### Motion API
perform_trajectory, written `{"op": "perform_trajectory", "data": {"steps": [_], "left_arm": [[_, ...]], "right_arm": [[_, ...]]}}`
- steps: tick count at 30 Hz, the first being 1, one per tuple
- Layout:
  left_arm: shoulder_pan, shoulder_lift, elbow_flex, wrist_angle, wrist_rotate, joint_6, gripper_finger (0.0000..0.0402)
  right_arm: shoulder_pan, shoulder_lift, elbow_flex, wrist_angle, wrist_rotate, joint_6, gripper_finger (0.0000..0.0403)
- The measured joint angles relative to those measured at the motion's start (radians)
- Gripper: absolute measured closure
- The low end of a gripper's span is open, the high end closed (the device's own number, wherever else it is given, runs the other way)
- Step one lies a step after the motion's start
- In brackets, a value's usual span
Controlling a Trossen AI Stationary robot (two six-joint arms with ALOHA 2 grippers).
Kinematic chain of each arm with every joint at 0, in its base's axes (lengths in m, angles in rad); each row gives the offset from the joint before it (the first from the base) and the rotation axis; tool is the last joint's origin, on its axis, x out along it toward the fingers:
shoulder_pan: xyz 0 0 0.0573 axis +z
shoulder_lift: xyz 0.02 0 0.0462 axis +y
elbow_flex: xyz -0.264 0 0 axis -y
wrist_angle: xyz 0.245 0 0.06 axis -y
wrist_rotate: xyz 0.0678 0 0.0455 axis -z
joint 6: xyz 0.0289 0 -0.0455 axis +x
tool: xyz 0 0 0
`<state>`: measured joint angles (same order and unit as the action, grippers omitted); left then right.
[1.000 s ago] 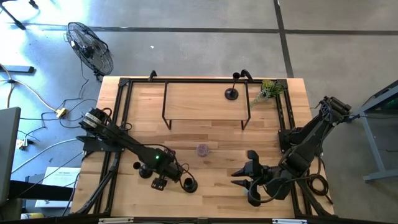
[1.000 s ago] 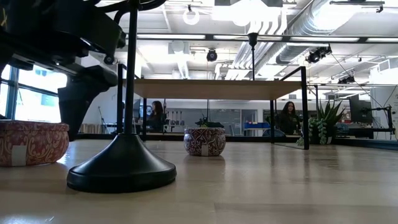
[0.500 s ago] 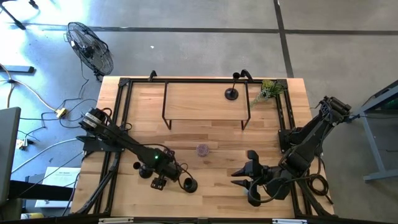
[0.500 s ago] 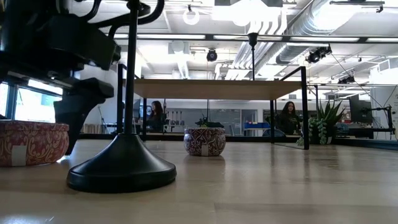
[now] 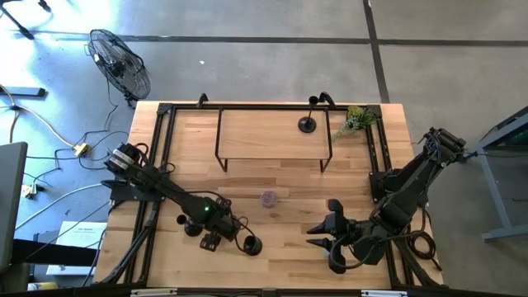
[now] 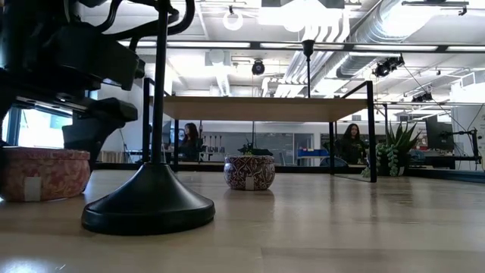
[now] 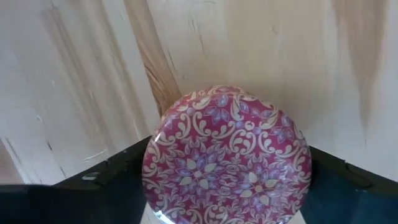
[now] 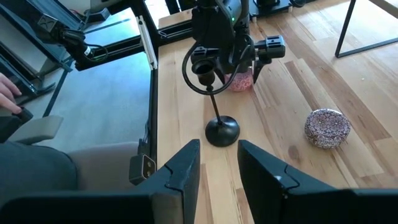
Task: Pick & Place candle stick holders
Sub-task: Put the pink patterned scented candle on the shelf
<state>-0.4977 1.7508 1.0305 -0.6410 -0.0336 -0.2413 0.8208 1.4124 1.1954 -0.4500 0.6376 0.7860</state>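
One holder (image 5: 307, 124) stands on the shelf (image 5: 272, 132) at upper centre, another (image 5: 251, 244) waits at lower centre beside the left gripper (image 5: 211, 241), whose wide jaws straddle a patterned tin (image 7: 227, 158), so most remains; right gripper (image 5: 323, 239) idles narrow, lower right.

The table (image 5: 272, 165) has a top of light wooden planks with a black metal frame along its edges. At the far side stands a low shelf (image 5: 272, 132) of the same wood on thin black legs. On this shelf, towards the right, stands one candle stick holder (image 5: 307, 124). A small green plant (image 5: 356, 120) lies at the far right corner of the table. Near the middle sits a small patterned tin (image 5: 269, 199). At the near side, left of the middle, a second holder (image 5: 252, 244) stands on its round base, and a red patterned tin (image 6: 42, 173) sits just beside it.
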Motion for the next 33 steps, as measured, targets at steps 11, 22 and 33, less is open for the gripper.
{"op": "perform_trajectory", "data": {"steps": [11,22,33], "left_arm": [[0.0,0.0,-0.001,0.029,-0.028,-0.017,0.0111],[0.0,-0.005,0.034,-0.053,-0.023,-0.076,0.0112],[0.0,-0.007,0.261,-0.391,-0.025,-0.116,0.0111]], "right_arm": [[0.0,0.0,0.0,0.0,0.002,-0.001,0.03],[0.003,0.0,0.0,0.001,0.003,-0.009,0.0301],[0.054,0.0,0.0,0.007,0.04,-0.009,0.0315]]}}
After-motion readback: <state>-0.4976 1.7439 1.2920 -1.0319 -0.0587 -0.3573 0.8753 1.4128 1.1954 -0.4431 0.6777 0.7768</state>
